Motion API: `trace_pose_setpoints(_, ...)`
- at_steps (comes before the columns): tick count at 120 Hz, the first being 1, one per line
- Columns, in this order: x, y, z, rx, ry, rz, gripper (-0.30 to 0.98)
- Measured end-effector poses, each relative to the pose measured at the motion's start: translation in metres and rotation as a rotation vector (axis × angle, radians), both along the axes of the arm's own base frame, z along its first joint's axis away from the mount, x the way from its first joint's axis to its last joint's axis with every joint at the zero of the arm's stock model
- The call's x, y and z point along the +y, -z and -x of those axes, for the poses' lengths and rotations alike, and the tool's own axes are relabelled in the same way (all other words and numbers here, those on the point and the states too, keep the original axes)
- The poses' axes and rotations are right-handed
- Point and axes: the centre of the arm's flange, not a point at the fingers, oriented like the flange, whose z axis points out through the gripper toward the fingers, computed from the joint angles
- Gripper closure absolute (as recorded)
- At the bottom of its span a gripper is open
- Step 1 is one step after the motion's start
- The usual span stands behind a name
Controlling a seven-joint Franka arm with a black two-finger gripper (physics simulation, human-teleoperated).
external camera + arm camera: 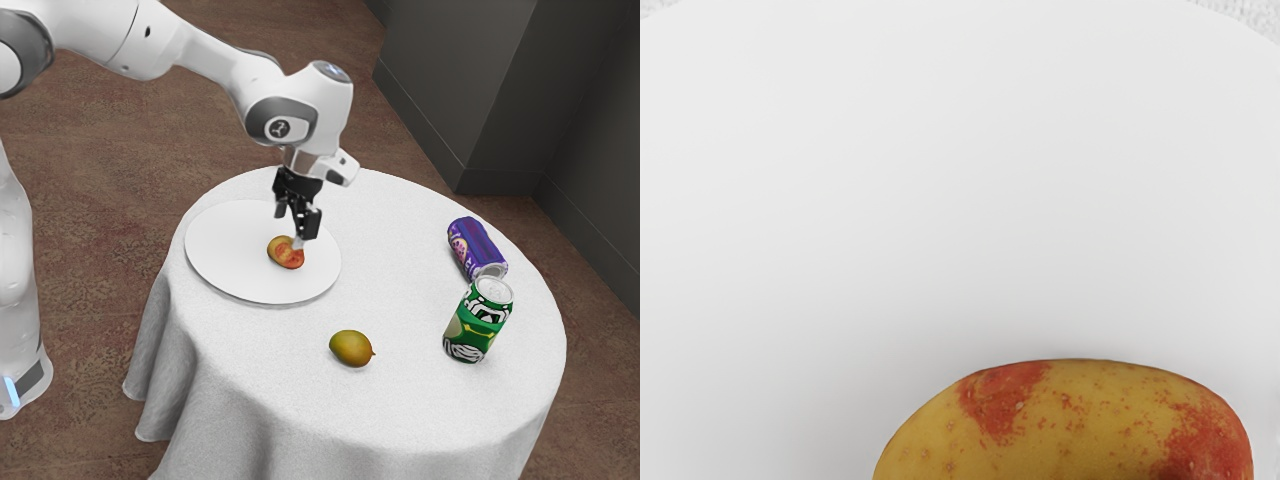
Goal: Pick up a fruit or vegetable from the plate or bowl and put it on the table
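"Two fruits are out; which one is wanted?"

"The oval yellow-and-red fruit (286, 253) on the flat, round white plate (225, 272). The smooth yellow-green fruit (351, 348) lies on the table with the white cloth (390, 400), so it isn't one to pick from the plate."

"Why is the black two-finger gripper (295, 222) pointing down there?"

"To come at the fruit from above, I'd say. Its fingers stand spread, with nothing pinched, which suits a grasp about to be tried. The lift and the move to the cloth remain to be done."

"And those cans?"

"The green patterned can (478, 322) stands upright; the purple metal can (474, 247) lies tipped beyond it. Both are well apart from the plate, so the cloth nearer the plate looks the easier place to set down."

"What can't you make out?"

"How near the fingertips are to the skin: a pale patch overlaps the fruit in the exterior view, and I can't tell what it is. The wrist view's edge cuts off part of the fruit, and whether the cans touch is unclear."
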Motion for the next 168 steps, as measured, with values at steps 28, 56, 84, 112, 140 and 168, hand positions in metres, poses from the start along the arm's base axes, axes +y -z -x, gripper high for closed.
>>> trace_pose_setpoints(28,-0.008,0.011,-0.004,0.012,0.011,0.004,0.00)
trace_pose_setpoints(56,-0.008,0.020,-0.002,0.016,0.008,0.010,0.00)
trace_pose_setpoints(84,-0.009,0.034,0.000,0.024,0.007,0.012,0.00)
trace_pose_setpoints(112,-0.009,0.038,0.000,0.023,0.006,0.010,0.18)
trace_pose_setpoints(140,-0.008,0.008,-0.002,-0.038,0.003,-0.006,0.37)
trace_pose_setpoints(168,0.068,-0.090,-0.048,-0.169,-0.128,-0.024,0.32)
